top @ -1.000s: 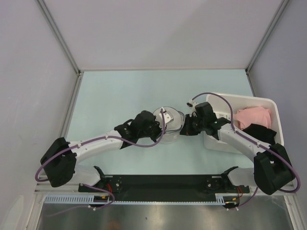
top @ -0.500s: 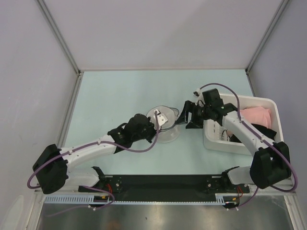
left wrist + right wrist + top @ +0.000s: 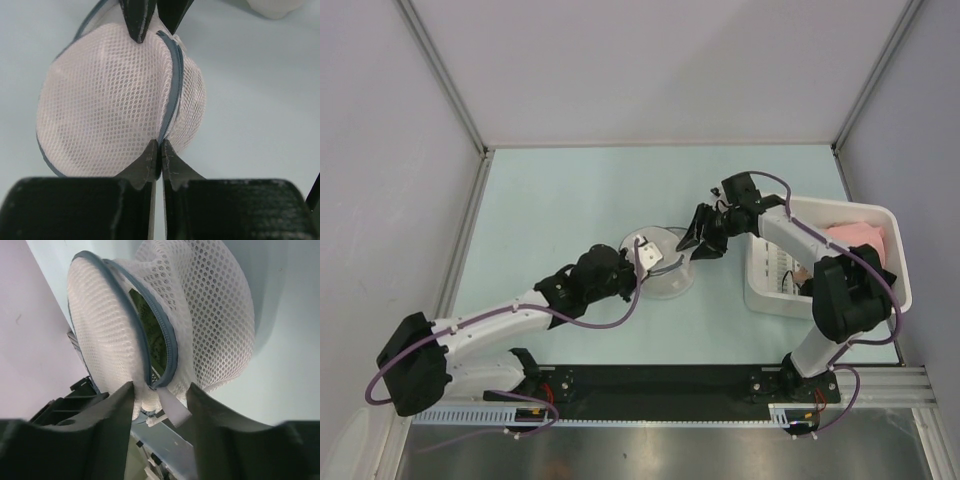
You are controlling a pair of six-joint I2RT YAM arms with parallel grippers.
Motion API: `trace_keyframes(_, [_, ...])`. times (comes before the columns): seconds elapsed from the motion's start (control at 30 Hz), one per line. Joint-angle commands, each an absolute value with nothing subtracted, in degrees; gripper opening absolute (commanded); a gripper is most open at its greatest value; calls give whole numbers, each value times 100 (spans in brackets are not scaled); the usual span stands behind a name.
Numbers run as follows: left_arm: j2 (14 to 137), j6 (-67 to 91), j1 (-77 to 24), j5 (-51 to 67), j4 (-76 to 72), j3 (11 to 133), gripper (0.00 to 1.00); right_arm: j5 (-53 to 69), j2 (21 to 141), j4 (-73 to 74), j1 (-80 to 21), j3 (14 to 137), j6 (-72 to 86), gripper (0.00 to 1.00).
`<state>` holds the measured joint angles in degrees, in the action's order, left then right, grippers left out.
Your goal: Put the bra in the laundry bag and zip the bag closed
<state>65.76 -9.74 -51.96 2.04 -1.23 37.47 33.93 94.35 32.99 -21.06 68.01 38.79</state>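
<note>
The laundry bag (image 3: 668, 268) is a round white mesh pouch with a dark zipper rim, at the table's middle. My left gripper (image 3: 645, 255) is shut on the zipper rim at the bag's near-left edge, as the left wrist view shows (image 3: 160, 150). My right gripper (image 3: 692, 243) is open at the bag's right end. In the right wrist view (image 3: 160, 392) its jaws stand either side of the zipper end and a white tab (image 3: 172, 407). The zipper (image 3: 167, 340) is partly open. The olive-green bra (image 3: 150, 325) shows inside through the gap.
A white rectangular bin (image 3: 765, 285) stands at the right, holding a pink garment (image 3: 858, 236). My right arm reaches over its left rim. Grey walls and metal posts enclose the table on three sides.
My left arm has drawn back toward the lower left, taking the bag slightly left. My right gripper backed off the bag to the right, then came back to its right end.
</note>
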Motion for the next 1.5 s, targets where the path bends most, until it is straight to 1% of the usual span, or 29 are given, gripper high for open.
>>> trace_keyframes(0.0, [6293, -1090, -5221, 194, -291, 3683, 20, 3595, 9510, 3296, -2206, 7058, 3946, 41])
trace_keyframes(0.07, [6241, -871, -5212, 184, -46, 3814, 35, 3630, 9431, 3270, -2250, 6997, 4077, 30])
trace_keyframes(0.1, [6214, -740, -5195, 193, 174, 3893, 48, 3639, 9378, 3270, -2276, 6961, 4148, 29])
trace_keyframes(0.13, [6153, -399, -5168, 280, 298, 4033, 52, 3621, 9308, 3252, -2302, 6917, 4227, 23])
trace_keyframes(0.17, [6074, -213, -5098, 464, 464, 4095, 55, 3604, 9255, 3235, -2372, 6839, 4306, 19])
trace_keyframes(0.2, [5873, -37, -5098, 579, 509, 4139, 60, 3577, 9098, 3217, -2417, 6803, 4533, 18])
trace_keyframes(0.23, [5775, 565, -5098, 606, 545, 4253, 63, 3499, 9010, 3191, -2460, 6759, 4683, 12])
trace_keyframes(0.3, [5617, 1210, -5098, 598, 711, 4420, 67, 3367, 8747, 3112, -2557, 6593, 5270, 1])
trace_keyframes(0.37, [5607, 2264, -5106, 685, 773, 4588, 67, 3156, 8561, 2884, -2636, 6478, 5711, 0])
trace_keyframes(0.43, [5773, 3228, -5115, 1043, 625, 4666, 58, 2806, 8368, 2822, -2812, 6372, 6298, 0])
trace_keyframes(0.5, [5906, 3768, -5141, 1195, 572, 4746, 46, 2324, 8271, 2900, -3022, 6328, 6695, 0])
trace_keyframes(0.53, [6045, 4206, -5176, 1169, 623, 4816, 45, 2207, 8192, 2961, -3067, 6302, 7002, 0])
trace_keyframes(0.57, [6108, 4427, -5177, 1073, 772, 4869, 45, 2102, 8157, 2979, -3085, 6276, 7153, 0])
trace_keyframes(0.6, [6169, 4647, -5177, 1011, 904, 5017, 49, 1874, 8121, 3049, -3120, 6249, 7276, 0])
trace_keyframes(0.63, [6283, 4702, -5177, 785, 1332, 5123, 51, 1785, 8060, 3163, -3138, 6232, 7477, 1])
trace_keyframes(0.7, [6442, 4668, -5177, 712, 1625, 5404, 55, 1531, 7998, 3234, -3164, 6214, 7654, 1])
trace_keyframes(0.83, [6994, 4895, -5203, 616, 2169, 5757, 57, 1240, 7788, 3243, -3260, 6117, 8173, 2])
trace_keyframes(0.97, [7320, 5010, -5326, 370, 2145, 5871, 55, 1011, 7673, 3252, -3305, 6143, 8498, 2])
trace_keyframes(1.03, [7435, 4782, -5493, 133, 2136, 6090, 53, 1002, 7647, 3252, -3313, 6117, 8621, 2])
trace_keyframes(1.07, [7583, 4668, -5545, 45, 2118, 6160, 51, 1037, 7603, 3217, -3331, 6048, 8692, 2])
trace_keyframes(1.13, [7734, 4352, -5651, -324, 2153, 6371, 49, 1081, 7576, 3024, -3349, 5951, 8894, 2])
trace_keyframes(1.3, [7901, 4097, -5730, -1079, 2110, 6407, 49, 1090, 7524, 2962, -3375, 5889, 9017, 1])
trace_keyframes(1.4, [8085, 3999, -5748, -1265, 2257, 6556, 50, 1099, 7480, 2910, -3392, 5801, 9122, 0])
trace_keyframes(1.47, [8174, 3982, -5757, -1240, 2399, 6653, 47, 1099, 7462, 2892, -3384, 5766, 9149, 0])
